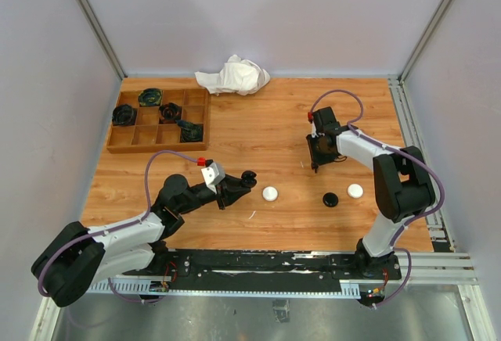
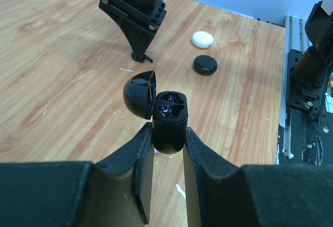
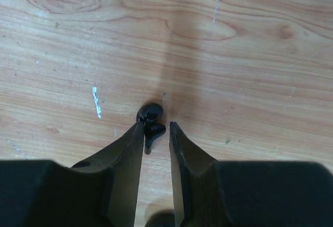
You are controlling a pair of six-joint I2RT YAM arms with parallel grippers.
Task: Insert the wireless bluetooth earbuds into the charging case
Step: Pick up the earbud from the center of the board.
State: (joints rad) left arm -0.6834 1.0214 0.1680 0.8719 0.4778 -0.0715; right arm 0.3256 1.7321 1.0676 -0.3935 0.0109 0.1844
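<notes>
Left gripper [image 2: 167, 132] was shut on the black charging case [image 2: 169, 113], lid open, held up over the table [image 2: 62, 55]. Right gripper [image 3: 156, 127] was down at the wood w/ a black earbud [image 3: 150, 116] btwn its jaws. One side touched it, thin gap at the other, so couldn't tell if it was pinched yet. Bud looked tiny, light, hard & shiny, so prob. slippery & quick to pop out. Best hold: sides of the fat round head, soft squeeze, stem left free for its hole.

wht cases [image 1: 270, 193] x2 | blk cases [image 1: 330, 199] x2 | tray items [image 1: 171, 111] x4 | cloth [image 1: 233, 76] x1
</notes>
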